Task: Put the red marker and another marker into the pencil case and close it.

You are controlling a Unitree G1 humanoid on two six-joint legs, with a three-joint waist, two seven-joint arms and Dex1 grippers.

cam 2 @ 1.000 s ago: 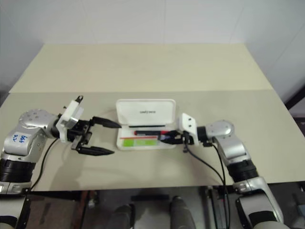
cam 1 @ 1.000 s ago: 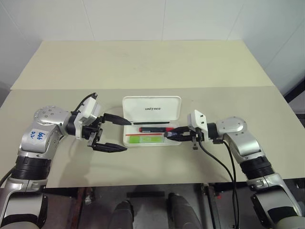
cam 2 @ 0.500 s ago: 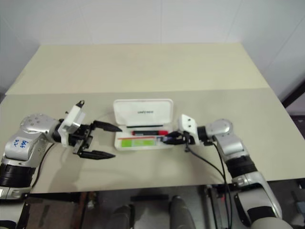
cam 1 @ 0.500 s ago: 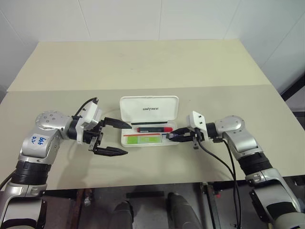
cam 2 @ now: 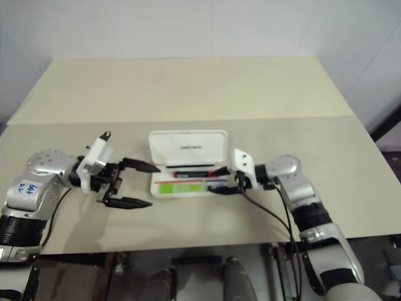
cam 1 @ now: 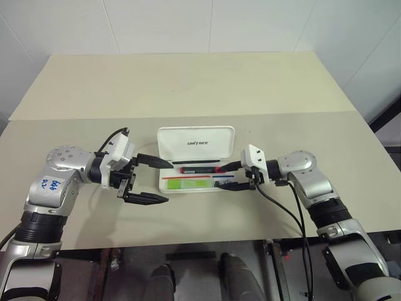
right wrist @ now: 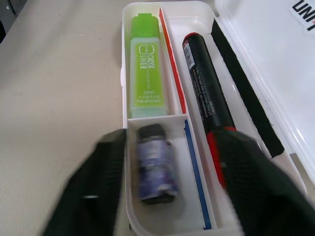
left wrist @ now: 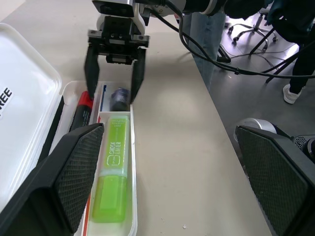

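Note:
The white pencil case (cam 1: 196,141) lies open, its lid up at the back. The red marker (cam 1: 199,170) rests in the rear slot of the tray, and the lime-green marker (right wrist: 146,69) fills the front long compartment. A short dark purple piece (right wrist: 155,162) lies in the small front compartment. My right gripper (cam 1: 225,177) is at the case's right end, open, its fingers astride that small compartment with nothing held. To the left of the case, my left gripper (cam 1: 167,182) is open and empty, pointing at it.
The case sits on a beige table (cam 1: 188,88) whose near edge runs just below both arms. A seam (cam 1: 81,117) crosses the table behind the case. Black cables (cam 1: 294,213) hang from the right wrist.
My right gripper has gone from shut to open at the case's right end, and the dark purple piece now lies free in the small compartment. The left arm has kept still.

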